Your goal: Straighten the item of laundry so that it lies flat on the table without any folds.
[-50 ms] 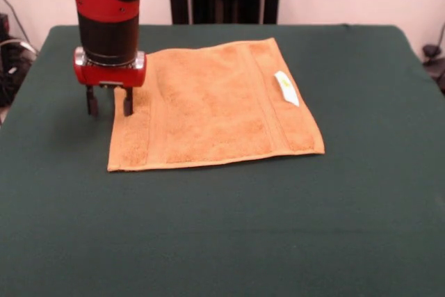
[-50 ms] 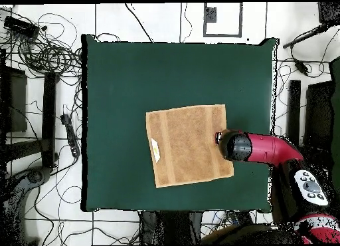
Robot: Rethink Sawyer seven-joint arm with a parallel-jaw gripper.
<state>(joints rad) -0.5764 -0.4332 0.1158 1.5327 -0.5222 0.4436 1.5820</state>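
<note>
One golden-orange terry towel (image 1: pixel 215 106) lies flat mid-counter (image 1: pixel 222 227), the empty pincer (image 1: pixel 109 102) fully open at its edge.

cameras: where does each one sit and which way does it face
Front view: low across the table, facing the robot; shows the towel, the red arm coming down from above and the gripper, open, at the towel's left edge.
Overhead view: above the table, looking straight down; shows the towel near the middle, the arm reaching in from the lower right.
Shared: table, towel, its white label and the arm, turned half round between views.
</note>
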